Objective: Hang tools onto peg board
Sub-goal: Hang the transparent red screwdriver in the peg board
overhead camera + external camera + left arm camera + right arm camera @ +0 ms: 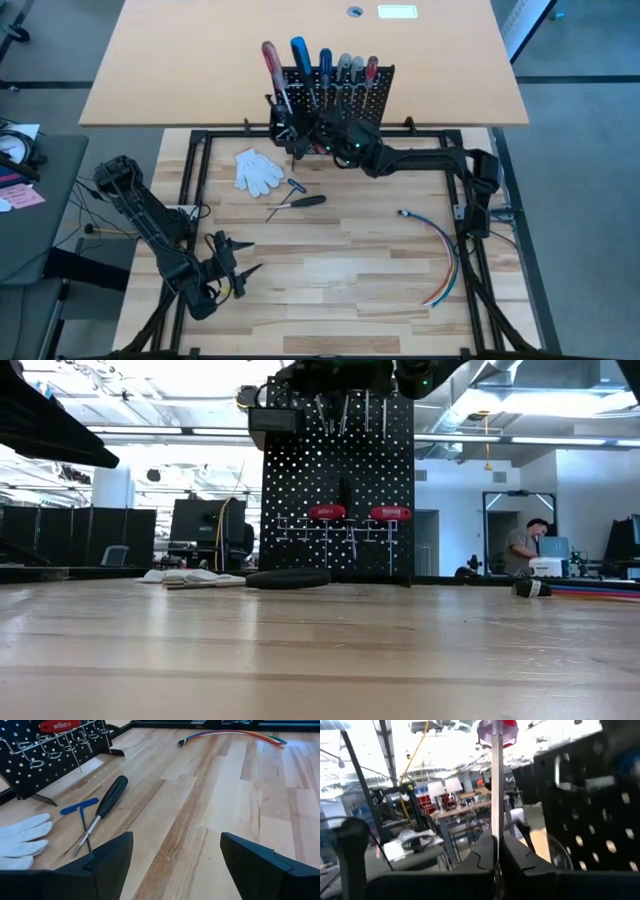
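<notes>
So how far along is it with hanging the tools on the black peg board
Done: five screwdrivers already stand along the top of the black perforated peg board. In hand: the right gripper is shut on a red-handled screwdriver at the board's left end. Left: a black-handled screwdriver and a blue T-handle key lie on the table. The left gripper waits open.

Light wood table (330, 270) w/ black frame. On it: peg board (338, 92) at far edge, white gloves (258, 171), blue T-handle key (296, 186) beside black-handled screwdriver (298, 203), coloured wire bundle (440, 255) at right
</notes>
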You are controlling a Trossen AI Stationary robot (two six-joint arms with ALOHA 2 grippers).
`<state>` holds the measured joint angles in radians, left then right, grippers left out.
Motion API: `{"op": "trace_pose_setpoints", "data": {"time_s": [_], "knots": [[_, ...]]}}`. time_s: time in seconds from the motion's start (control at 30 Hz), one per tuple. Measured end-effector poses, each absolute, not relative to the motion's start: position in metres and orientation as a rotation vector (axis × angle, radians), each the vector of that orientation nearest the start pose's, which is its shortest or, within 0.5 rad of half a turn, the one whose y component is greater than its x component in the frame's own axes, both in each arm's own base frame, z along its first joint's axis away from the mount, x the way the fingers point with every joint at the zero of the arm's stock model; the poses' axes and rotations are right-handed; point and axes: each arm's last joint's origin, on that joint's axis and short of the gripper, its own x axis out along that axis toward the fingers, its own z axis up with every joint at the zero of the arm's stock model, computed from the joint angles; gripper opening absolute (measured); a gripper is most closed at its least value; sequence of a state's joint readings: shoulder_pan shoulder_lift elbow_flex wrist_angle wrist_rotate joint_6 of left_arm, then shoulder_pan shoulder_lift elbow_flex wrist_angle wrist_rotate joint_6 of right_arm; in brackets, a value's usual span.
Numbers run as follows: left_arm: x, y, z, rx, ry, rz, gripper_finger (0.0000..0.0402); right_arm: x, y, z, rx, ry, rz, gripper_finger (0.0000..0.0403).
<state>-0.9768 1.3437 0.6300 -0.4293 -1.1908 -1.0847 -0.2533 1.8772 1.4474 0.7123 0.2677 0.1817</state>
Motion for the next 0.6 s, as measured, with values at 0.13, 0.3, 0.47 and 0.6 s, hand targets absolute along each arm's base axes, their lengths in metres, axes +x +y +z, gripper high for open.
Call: {"op": "trace_pose_setpoints", "data": {"time_s": [0.13, 0.3, 0.47, 0.6], "knots": [[0.144, -0.165, 0.174, -0.045, 0.347, 0.419, 0.0297, 0.426, -0.115, 0.339, 0.149, -0.344, -0.528, 0.0015], [0.144, -0.165, 0.174, -0.046, 0.352, 0.417, 0.0297, 0.423, -0.116, 0.342, 0.144, -0.347, -0.566, 0.0015], [0.144, -0.165, 0.174, -0.055, 0.350, 0.418, 0.0297, 0.422, -0.120, 0.342, 0.146, -0.342, -0.600, 0.0015], [0.144, -0.165, 0.174, -0.056, 0.350, 0.418, 0.0297, 0.420, -0.126, 0.340, 0.147, -0.325, -0.641, 0.0016]]}}
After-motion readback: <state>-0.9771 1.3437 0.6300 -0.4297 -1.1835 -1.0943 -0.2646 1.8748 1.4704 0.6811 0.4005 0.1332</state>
